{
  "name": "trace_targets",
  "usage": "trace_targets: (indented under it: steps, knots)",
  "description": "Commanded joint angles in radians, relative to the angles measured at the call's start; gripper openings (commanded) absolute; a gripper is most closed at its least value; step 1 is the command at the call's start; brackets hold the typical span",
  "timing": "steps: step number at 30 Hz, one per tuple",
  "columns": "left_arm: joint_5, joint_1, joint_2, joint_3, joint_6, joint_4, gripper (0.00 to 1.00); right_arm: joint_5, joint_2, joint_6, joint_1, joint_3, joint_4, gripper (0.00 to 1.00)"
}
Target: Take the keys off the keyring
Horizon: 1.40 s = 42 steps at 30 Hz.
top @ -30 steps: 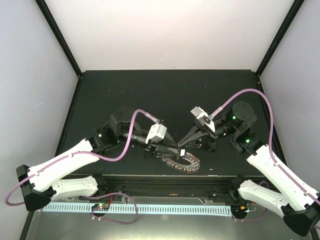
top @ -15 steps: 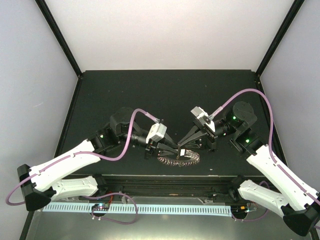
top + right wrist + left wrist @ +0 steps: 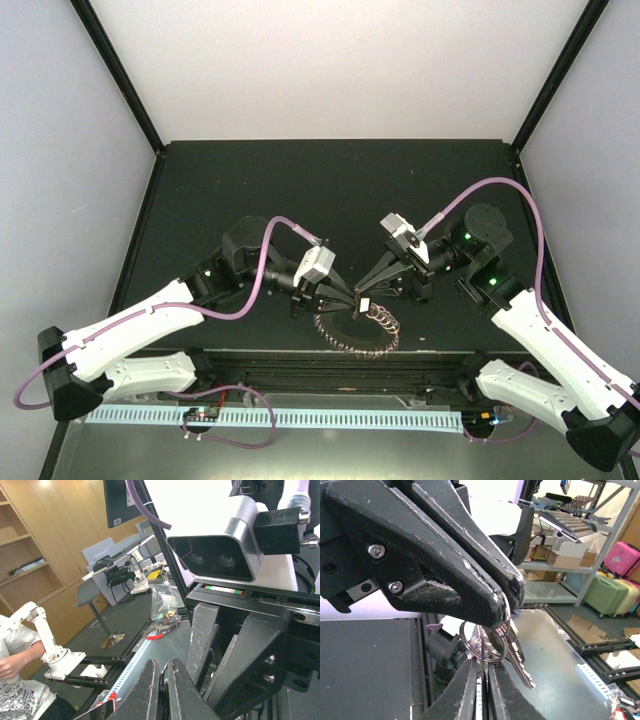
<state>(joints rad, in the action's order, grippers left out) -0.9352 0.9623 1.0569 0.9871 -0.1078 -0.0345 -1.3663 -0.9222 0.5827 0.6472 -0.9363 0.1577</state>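
In the top view the keyring hangs on edge between my two grippers near the table's front edge, with a bunch of its small wire loops on the right. My left gripper is shut on the ring's thin rim, which shows edge-on between its jaws in the left wrist view. My right gripper comes in tip to tip and is shut on a wire loop. A slim silvery key dangles from the loops. In the right wrist view my right gripper pinches thin wire, facing the left gripper's fingers.
The black table mat stretches behind the grippers. A black front rail and a white perforated strip lie just below the hanging ring. Dark corner posts stand at both sides.
The keyring has swung from a low arc lying to the right to hanging on edge under the fingertips, loops bunched right. Both grippers stay shut, tips barely moved.
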Motion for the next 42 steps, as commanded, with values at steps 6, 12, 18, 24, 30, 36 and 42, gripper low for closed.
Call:
trace_targets:
  steps: [6, 12, 18, 24, 30, 36, 42]
  knots:
    - [0.081, -0.002, -0.055, -0.04, -0.021, 0.085, 0.01, 0.037, 0.037, -0.117, -0.002, -0.034, -0.159, 0.01]
    - [0.249, -0.004, -0.097, -0.054, -0.01, 0.055, 0.01, 0.065, 0.058, -0.14, -0.003, -0.032, -0.224, 0.01]
    - [0.314, -0.005, -0.108, -0.054, -0.008, 0.042, 0.01, 0.112, 0.06, -0.141, -0.002, -0.026, -0.232, 0.01]
    - [0.368, -0.005, -0.109, -0.052, -0.006, 0.029, 0.02, 0.204, 0.05, -0.12, -0.001, 0.006, -0.194, 0.01]
    - [0.483, -0.005, -0.109, -0.047, -0.001, -0.009, 0.02, 0.316, 0.046, -0.084, 0.025, 0.044, -0.137, 0.01]
    - [0.548, -0.007, -0.127, -0.049, -0.011, -0.015, 0.02, 0.398, 0.036, -0.113, 0.045, 0.067, -0.17, 0.01]
    - [0.568, -0.011, -0.13, -0.051, -0.019, -0.015, 0.01, 0.483, 0.004, -0.165, 0.094, 0.057, -0.233, 0.01]
